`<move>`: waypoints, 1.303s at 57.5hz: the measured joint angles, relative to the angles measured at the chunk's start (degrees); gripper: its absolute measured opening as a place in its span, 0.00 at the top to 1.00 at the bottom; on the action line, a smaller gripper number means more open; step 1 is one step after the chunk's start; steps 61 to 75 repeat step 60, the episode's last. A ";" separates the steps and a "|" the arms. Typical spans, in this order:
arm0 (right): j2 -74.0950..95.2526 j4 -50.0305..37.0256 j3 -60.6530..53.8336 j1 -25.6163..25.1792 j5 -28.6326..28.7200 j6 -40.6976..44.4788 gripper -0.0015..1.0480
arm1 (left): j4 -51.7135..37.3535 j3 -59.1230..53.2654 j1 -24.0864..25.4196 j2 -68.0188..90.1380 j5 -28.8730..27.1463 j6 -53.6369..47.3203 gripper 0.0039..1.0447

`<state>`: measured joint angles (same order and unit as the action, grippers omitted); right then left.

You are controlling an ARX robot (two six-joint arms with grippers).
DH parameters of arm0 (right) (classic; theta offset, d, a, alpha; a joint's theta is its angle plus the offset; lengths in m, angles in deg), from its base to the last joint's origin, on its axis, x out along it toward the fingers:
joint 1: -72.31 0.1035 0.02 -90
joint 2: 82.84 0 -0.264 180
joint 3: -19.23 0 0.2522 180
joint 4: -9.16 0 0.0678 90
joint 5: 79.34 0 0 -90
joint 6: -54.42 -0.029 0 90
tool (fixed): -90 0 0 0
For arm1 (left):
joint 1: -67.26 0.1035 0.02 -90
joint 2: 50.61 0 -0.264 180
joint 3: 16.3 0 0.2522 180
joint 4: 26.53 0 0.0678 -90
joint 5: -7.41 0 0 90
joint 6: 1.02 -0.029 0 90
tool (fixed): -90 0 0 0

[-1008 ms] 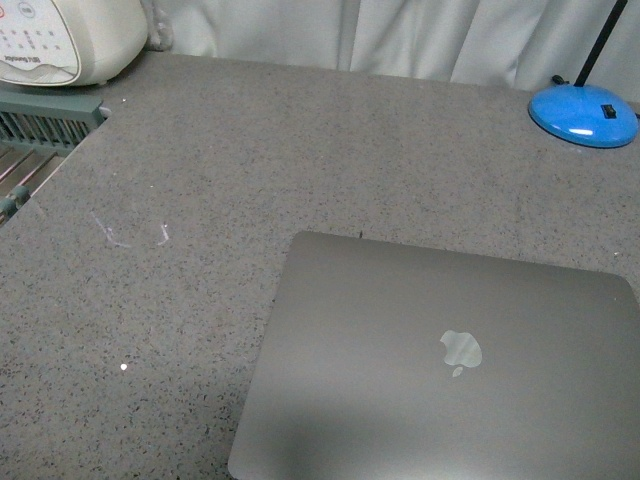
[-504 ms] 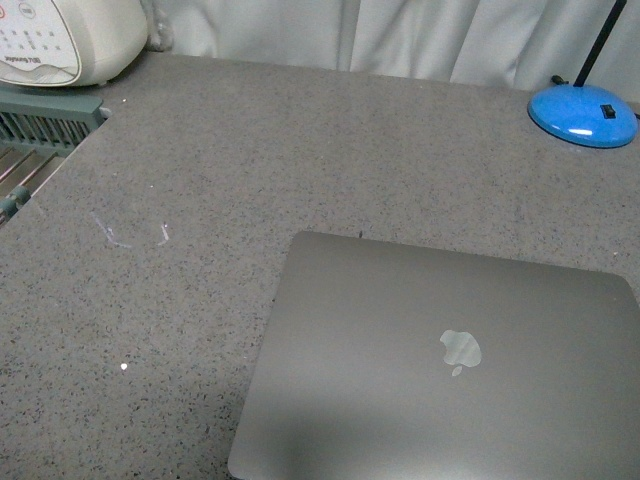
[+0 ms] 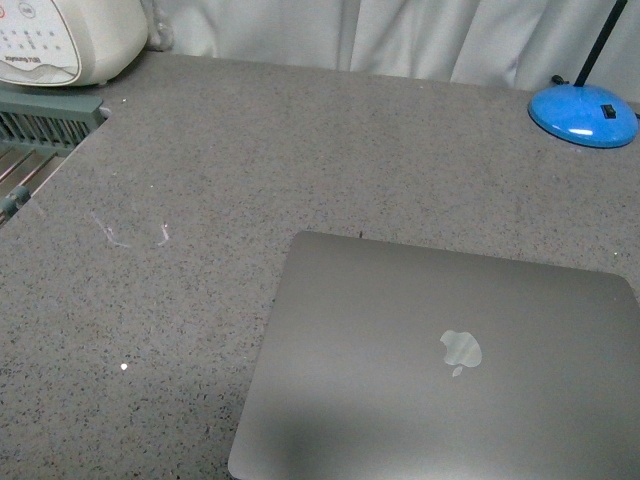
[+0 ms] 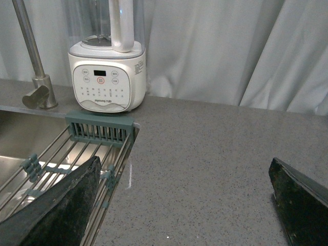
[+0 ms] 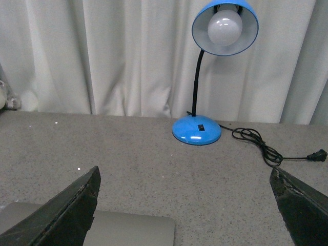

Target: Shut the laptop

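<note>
The laptop (image 3: pixel 440 365) lies flat and shut on the grey counter at the front right, its grey lid with the apple logo facing up. A corner of the lid also shows in the right wrist view (image 5: pixel 123 229). Neither arm shows in the front view. My left gripper (image 4: pixel 184 205) is open and empty above bare counter beside the sink rack. My right gripper (image 5: pixel 187 207) is open and empty above the counter, just past the laptop's far corner.
A blue desk lamp (image 3: pixel 583 112) stands at the back right, with its cord (image 5: pixel 266 148) trailing on the counter. A white blender (image 4: pixel 107 77) stands at the back left beside the sink, tap (image 4: pixel 38 92) and dish rack (image 4: pixel 100 130). White curtains hang behind.
</note>
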<state>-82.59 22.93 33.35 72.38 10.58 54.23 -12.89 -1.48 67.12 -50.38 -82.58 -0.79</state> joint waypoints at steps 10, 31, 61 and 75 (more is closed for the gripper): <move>0.00 0.00 0.00 0.00 0.00 0.07 0.09 | 0.00 0.00 0.00 0.00 0.00 0.00 0.06; 0.00 0.00 0.00 0.00 0.00 0.07 0.09 | 0.00 0.00 0.00 0.00 0.00 0.00 0.06; 0.00 0.00 0.00 0.00 0.00 0.07 0.09 | 0.00 0.00 0.00 0.00 0.00 0.00 0.06; 0.00 0.00 0.00 0.00 0.00 0.07 0.09 | 0.00 0.00 0.00 0.00 0.00 0.00 0.06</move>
